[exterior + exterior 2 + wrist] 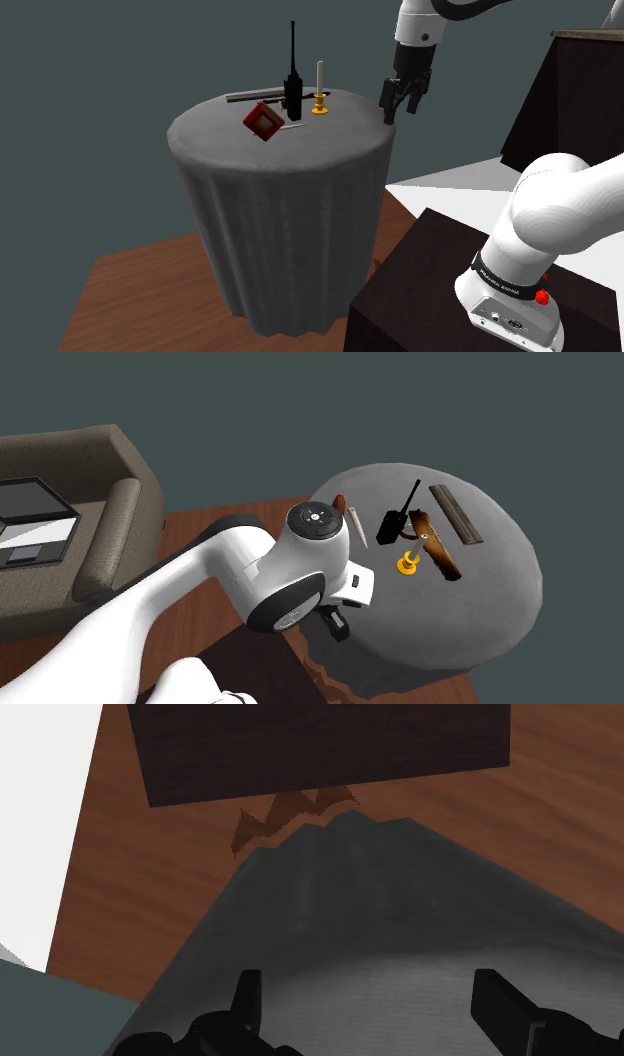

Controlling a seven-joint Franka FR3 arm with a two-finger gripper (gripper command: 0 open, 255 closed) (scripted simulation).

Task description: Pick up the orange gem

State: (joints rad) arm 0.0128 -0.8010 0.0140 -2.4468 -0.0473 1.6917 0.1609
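Hanging at the rim of the grey-draped round table [285, 230], the gripper [400, 104] has its fingers [247, 996] spread wide w/ nothing btwn them. The wrist view shows both standing well apart over bare cloth, their bases cut off by the frame edge. The gem [263, 121], red-orange w/ a paler face, sits tilted on the tabletop, well apart from the gripper. Nearest the hand is a candle [320, 92] in a gold holder, next a black radio [294, 88] w/ long antenna, and the gem lies beyond both. A thin pale stick [293, 128] lies just beside the gem on the gripper's side; can't tell if they touch. In the second exterior view the arm's white joint [300, 567] covers most of the gem, leaving a reddish sliver, and the gripper is largely tucked under the arm. That view lays out a dark plank [455, 514] in full, which the radio partly blocks in the shoulder view. It also shows a brown oblong piece [440, 552] by the candle, identity unclear, and a sofa [100, 502] far behind the hand. Below the gripper, the wrist view gives the cloth's folds, wood floor [150, 854] and the dark stand [320, 749].
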